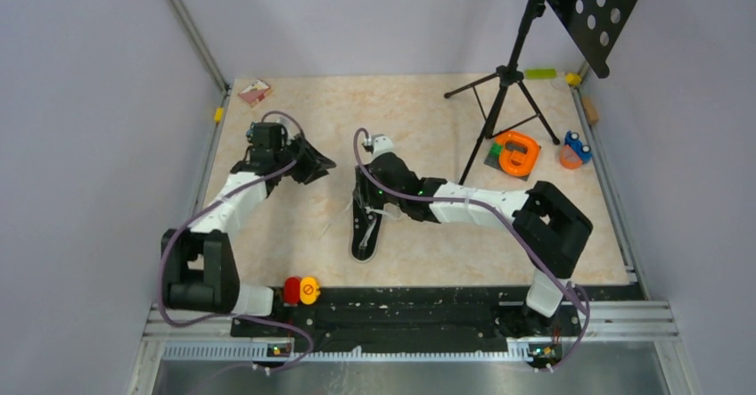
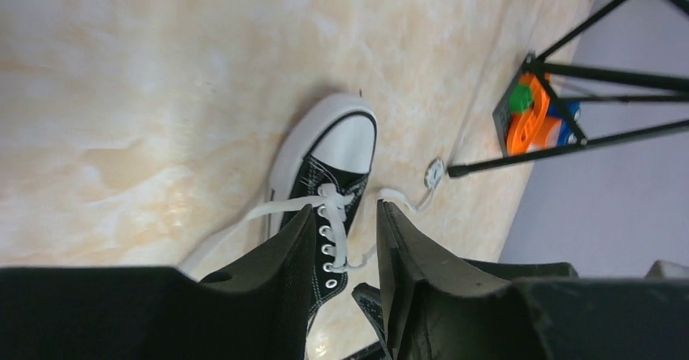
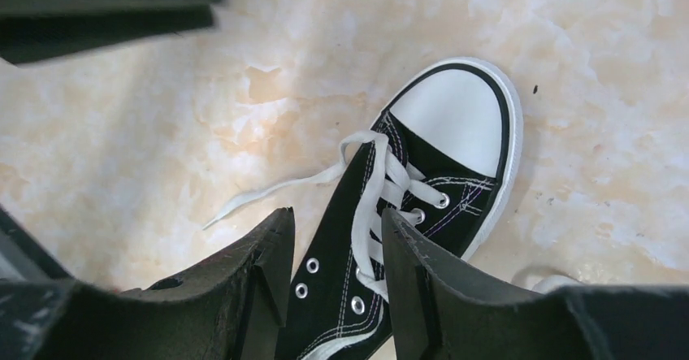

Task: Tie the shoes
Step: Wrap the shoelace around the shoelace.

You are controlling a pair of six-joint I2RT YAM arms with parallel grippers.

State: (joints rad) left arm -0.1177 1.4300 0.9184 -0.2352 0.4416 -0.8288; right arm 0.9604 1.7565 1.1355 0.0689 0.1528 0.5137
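The black sneaker (image 1: 364, 234) lies mid-table with its white toe cap toward the back edge and its white laces loose. My right gripper (image 1: 366, 199) hovers over its toe half. In the right wrist view this gripper (image 3: 337, 218) is open and empty, its fingers either side of the eyelets of the sneaker (image 3: 422, 181), with one lace (image 3: 268, 188) trailing left on the table. My left gripper (image 1: 318, 159) is open and empty, to the shoe's left and farther back. The left wrist view shows this gripper (image 2: 345, 215) above the sneaker (image 2: 333, 161), with lace ends (image 2: 244, 218) lying to both sides.
A black tripod (image 1: 499, 101) with a perforated plate stands at the back right. An orange object (image 1: 515, 152) and a blue one (image 1: 575, 150) lie beside it. A pink box (image 1: 255, 91) sits at the back left. Red and yellow buttons (image 1: 300, 290) are on the front rail.
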